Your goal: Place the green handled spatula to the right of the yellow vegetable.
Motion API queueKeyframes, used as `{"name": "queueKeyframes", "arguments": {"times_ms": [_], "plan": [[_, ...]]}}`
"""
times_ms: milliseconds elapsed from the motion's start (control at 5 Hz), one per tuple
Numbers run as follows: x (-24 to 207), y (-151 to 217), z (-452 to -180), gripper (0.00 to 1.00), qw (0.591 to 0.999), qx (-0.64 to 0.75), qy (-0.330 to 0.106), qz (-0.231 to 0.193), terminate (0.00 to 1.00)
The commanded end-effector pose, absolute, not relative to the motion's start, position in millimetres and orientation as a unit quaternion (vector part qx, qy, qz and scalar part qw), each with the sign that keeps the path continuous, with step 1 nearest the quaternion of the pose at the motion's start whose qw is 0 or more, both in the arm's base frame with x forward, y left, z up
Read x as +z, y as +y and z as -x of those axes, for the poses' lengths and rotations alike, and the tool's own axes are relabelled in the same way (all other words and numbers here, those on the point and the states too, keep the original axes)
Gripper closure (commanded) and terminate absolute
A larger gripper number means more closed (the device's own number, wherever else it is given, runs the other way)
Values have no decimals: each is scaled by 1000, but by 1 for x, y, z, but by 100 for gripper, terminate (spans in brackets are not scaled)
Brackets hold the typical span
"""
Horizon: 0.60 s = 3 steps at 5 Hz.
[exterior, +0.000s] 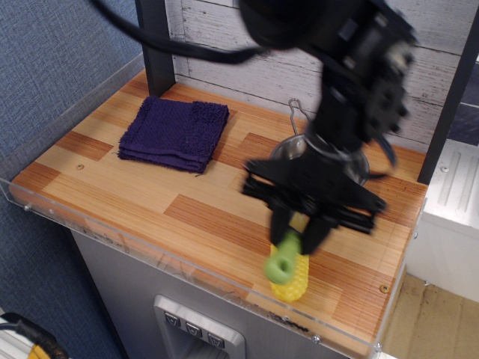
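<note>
Carrying lime-green-handled toy spatula [284, 262] clamped in black end effector [299, 232] above bright yellow plastic corn cob [297, 280]; placement on wooden tabletop [150, 187] rightward outstanding.

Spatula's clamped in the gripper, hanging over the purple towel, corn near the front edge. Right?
Not quite. In the observation.image view the green handled spatula, held in the gripper, hangs over the corn, not the purple towel, which lies far off at the back left. The corn does lie near the front edge.
</note>
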<state>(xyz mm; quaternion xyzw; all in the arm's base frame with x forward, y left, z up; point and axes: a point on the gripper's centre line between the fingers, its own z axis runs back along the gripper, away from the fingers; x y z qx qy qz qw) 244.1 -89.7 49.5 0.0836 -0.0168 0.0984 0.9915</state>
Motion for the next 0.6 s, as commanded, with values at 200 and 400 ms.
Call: {"name": "queueKeyframes", "arguments": {"times_ms": [200, 400], "plan": [[68, -97, -321, 100, 989, 116, -89, -11, 0], [79, -101, -334, 100, 988, 123, -89, 14, 0]]}}
